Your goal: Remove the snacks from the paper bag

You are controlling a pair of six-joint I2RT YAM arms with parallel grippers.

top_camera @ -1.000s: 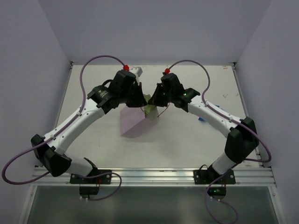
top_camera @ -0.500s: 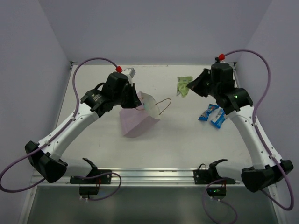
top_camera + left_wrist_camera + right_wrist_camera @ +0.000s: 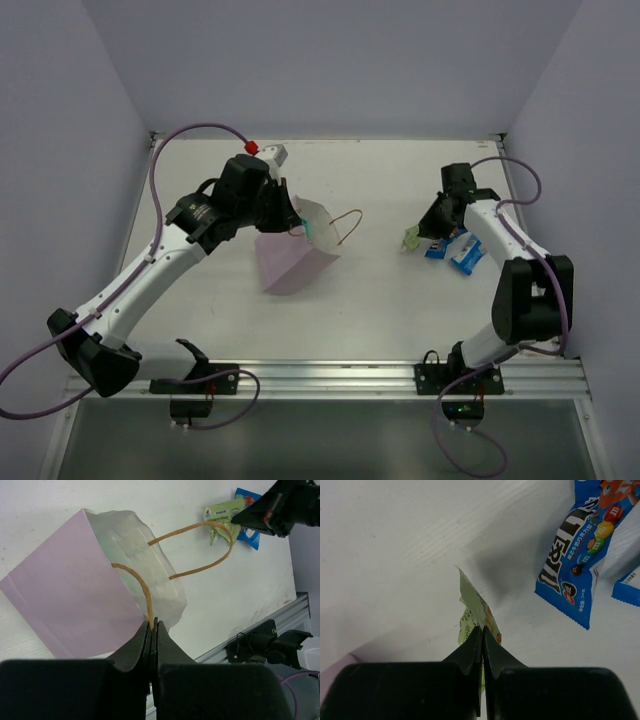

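- Left gripper point(image 3: 151, 626) pinches the paper bag's point(image 3: 65, 600) cord handle point(image 3: 144, 591), probably steadying its open mouth.
- Right gripper point(image 3: 483, 630) pinches a green packet point(image 3: 475, 602) right of the bag, probably to drop beside blue packets point(image 3: 577, 575).

The lilac bag point(image 3: 290, 262) leans tilted on the bench point(image 3: 400, 300), mouth open to the right. One brown handle point(image 3: 145, 590) is pinched in the left tool point(image 3: 151, 626). The closed right tool point(image 3: 483, 630) holds a crumpled light green packet point(image 3: 476, 605), perhaps just above the bench. Two blue packets point(image 3: 580, 570) lie flat beside it.
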